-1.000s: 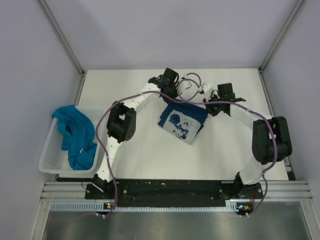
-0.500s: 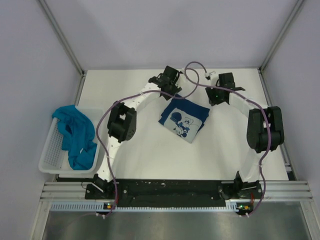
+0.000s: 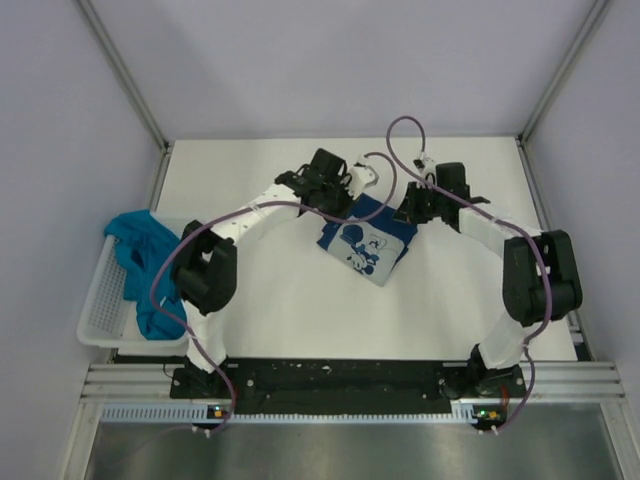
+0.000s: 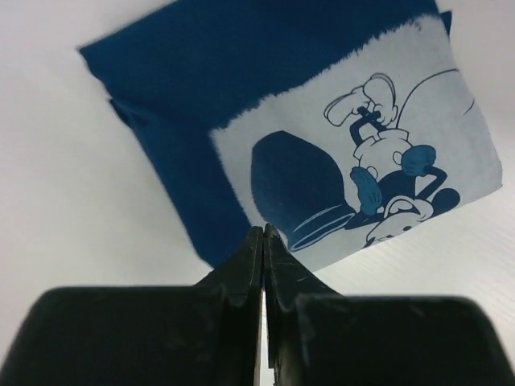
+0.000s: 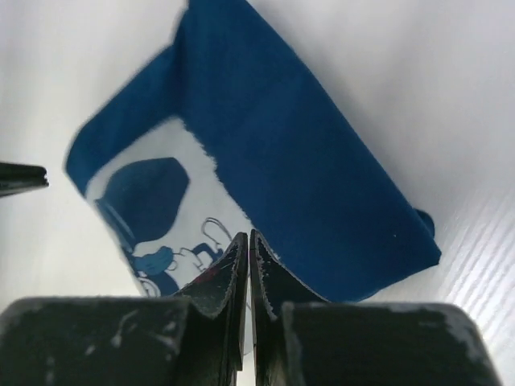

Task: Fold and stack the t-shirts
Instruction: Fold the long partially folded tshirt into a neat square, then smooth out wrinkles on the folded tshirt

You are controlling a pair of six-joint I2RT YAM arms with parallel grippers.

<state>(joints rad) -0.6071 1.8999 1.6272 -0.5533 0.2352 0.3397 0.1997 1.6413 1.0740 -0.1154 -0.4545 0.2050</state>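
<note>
The dark navy t-shirt [image 3: 365, 240] lies folded into a small rectangle mid-table, its pale printed graphic [image 4: 378, 185] facing up. My left gripper [image 3: 342, 198] is at the shirt's far left corner. In the left wrist view the gripper [image 4: 264, 233] is shut, its tips over the shirt's edge with nothing between them. My right gripper [image 3: 408, 212] is at the far right corner. The right wrist view shows it [image 5: 248, 239] shut and empty above the cloth [image 5: 322, 193]. The teal t-shirt [image 3: 150, 275] lies crumpled in the basket.
The white lattice basket [image 3: 95, 305] stands at the table's left edge. Purple cables [image 3: 400, 135] loop above both wrists. Metal frame posts [image 3: 125, 70] rise at the far corners. The left gripper's tip [image 5: 20, 177] shows at the left edge of the right wrist view.
Both grippers let go of the navy shirt's far edge, drew back, and came back over its far corners shut. The left arm's elbow swung left. The shirt lies flatter.
</note>
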